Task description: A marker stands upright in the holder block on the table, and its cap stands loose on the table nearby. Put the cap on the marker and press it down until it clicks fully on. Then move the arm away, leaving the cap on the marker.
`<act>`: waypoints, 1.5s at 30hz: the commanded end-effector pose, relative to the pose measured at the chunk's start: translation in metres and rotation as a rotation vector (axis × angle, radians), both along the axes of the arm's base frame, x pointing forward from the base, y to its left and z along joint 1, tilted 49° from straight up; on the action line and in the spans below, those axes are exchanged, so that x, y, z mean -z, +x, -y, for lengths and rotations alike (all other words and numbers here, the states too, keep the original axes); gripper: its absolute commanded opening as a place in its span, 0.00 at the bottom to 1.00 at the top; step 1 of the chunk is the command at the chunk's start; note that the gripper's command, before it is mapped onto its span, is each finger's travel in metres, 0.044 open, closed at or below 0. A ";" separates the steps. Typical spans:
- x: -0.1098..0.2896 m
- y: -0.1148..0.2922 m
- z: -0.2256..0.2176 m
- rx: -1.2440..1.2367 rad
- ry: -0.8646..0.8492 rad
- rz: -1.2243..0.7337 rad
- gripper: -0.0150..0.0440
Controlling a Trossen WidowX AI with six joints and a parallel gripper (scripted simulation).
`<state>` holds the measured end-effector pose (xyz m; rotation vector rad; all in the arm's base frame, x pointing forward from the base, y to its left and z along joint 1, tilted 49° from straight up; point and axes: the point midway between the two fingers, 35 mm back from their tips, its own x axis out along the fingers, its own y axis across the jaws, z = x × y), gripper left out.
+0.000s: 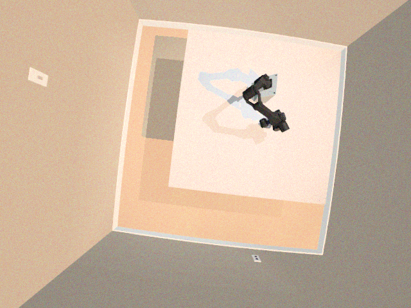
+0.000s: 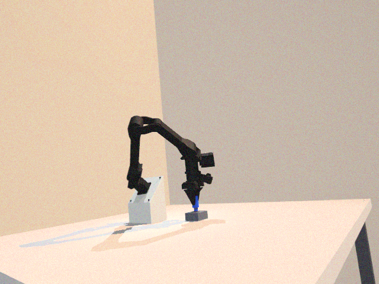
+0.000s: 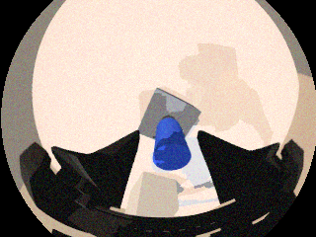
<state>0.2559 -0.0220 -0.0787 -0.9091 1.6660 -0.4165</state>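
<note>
The blue cap (image 2: 196, 200) (image 3: 172, 150) stands upright on the marker (image 2: 195, 209), of which only a short, partly dark stretch shows below it. Whether the cap is fully down cannot be told. The marker stands in the grey holder block (image 2: 195, 216) (image 3: 149, 118) on the table. My gripper (image 3: 169, 133) is open, with its fingers on both sides of the cap and a gap on each side in the wrist view. It points down over the block in the exterior view. In the top view the arm hides the block, marker and cap.
The arm's pale wedge-shaped base (image 1: 273, 84) (image 2: 140, 212) stands on the table (image 1: 232, 165) (image 2: 260, 244), a short way from the holder block. The arm's shadows fall across the table top. The table's right edge shows in the exterior view.
</note>
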 end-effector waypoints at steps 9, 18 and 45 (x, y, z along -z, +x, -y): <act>-0.047 0.005 -0.055 0.000 0.004 0.000 1.00; -0.046 0.004 -0.054 0.146 -0.013 0.167 0.82; -0.040 0.003 -0.047 0.292 -0.030 0.334 0.25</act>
